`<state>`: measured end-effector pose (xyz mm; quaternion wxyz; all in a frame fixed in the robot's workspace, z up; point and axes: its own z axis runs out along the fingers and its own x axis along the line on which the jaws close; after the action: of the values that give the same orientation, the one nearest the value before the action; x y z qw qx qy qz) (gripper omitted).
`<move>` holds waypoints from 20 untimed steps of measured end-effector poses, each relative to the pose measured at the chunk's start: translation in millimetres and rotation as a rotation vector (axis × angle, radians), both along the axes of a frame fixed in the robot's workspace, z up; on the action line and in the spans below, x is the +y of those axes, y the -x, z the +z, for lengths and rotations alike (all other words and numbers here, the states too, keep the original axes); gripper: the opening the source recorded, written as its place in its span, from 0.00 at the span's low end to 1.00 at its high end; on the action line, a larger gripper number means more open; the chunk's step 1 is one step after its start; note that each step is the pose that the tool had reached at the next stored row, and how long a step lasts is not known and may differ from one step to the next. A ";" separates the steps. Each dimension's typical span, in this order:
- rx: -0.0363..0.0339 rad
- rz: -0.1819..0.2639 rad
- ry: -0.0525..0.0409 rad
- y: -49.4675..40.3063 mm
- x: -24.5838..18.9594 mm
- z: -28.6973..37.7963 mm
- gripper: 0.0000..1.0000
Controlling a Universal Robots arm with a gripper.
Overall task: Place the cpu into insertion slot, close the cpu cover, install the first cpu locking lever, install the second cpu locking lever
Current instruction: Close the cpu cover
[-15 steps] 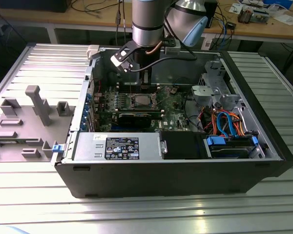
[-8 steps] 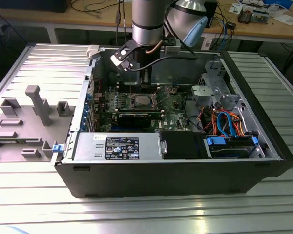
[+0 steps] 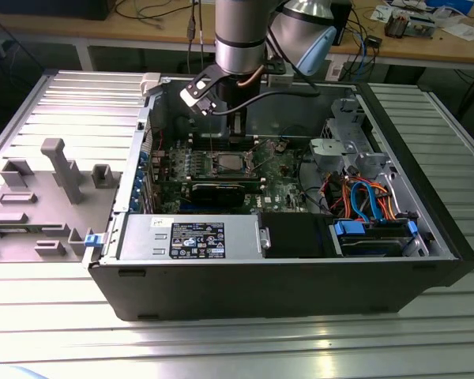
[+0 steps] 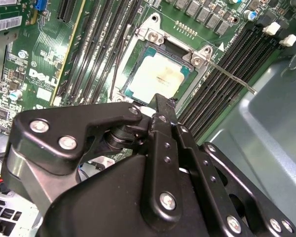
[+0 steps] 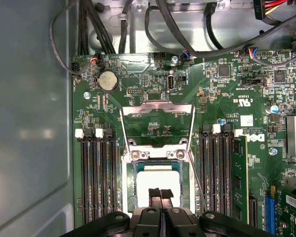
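The cpu (image 5: pixel 158 178), a pale square chip, lies flat in the insertion slot (image 5: pixel 130 185) of the green motherboard; the second wrist view shows the cpu (image 4: pixel 160 76) seated inside the socket frame too. The cpu cover (image 5: pixel 157 109) stands swung open beyond the socket, its window showing bare board. A thin locking lever (image 4: pixel 234 79) sticks out sideways from the socket, unlatched. My gripper (image 5: pixel 161 193) hovers just over the chip's near edge, black fingers pressed together with nothing between them. In the exterior view the gripper (image 3: pixel 235 130) hangs over the socket (image 3: pixel 225 163).
The board sits inside an open computer case (image 3: pixel 426 260). Black memory slots (image 5: pixel 96 182) flank the socket on both sides, one holding a memory stick (image 5: pixel 239 177). Cables (image 5: pixel 138 24) run along the case wall. A grey fixture (image 3: pixel 59 170) stands on the table at the exterior view's left.
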<state>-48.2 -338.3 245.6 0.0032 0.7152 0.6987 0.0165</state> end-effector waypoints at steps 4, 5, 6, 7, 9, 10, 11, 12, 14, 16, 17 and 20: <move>0.0000 0.000 0.0000 -0.6 0.0 0.0 0.11; 0.0000 0.000 0.0000 -0.6 0.0 0.0 0.11; 0.0000 0.000 0.0000 -0.7 0.0 0.0 0.11; 0.0000 0.000 0.0000 -0.7 0.0 0.0 0.11; 0.0000 0.000 0.0000 -0.8 0.0 0.0 0.11; -0.0001 0.000 0.0000 -0.8 0.1 0.3 0.11; 0.0000 0.000 0.0000 -0.8 0.0 1.2 0.11; 0.0000 0.000 0.0000 -0.8 0.0 2.1 0.11; 0.0000 0.000 0.0000 -0.8 0.0 4.1 0.11; 0.0000 0.000 0.0000 -0.8 0.0 5.8 0.11; -0.0001 0.000 -0.0001 -0.8 0.0 6.5 0.11; 0.0000 0.000 0.0001 -0.8 0.0 8.2 0.11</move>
<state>-47.4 -338.3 253.8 0.0032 0.7152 0.6987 0.0164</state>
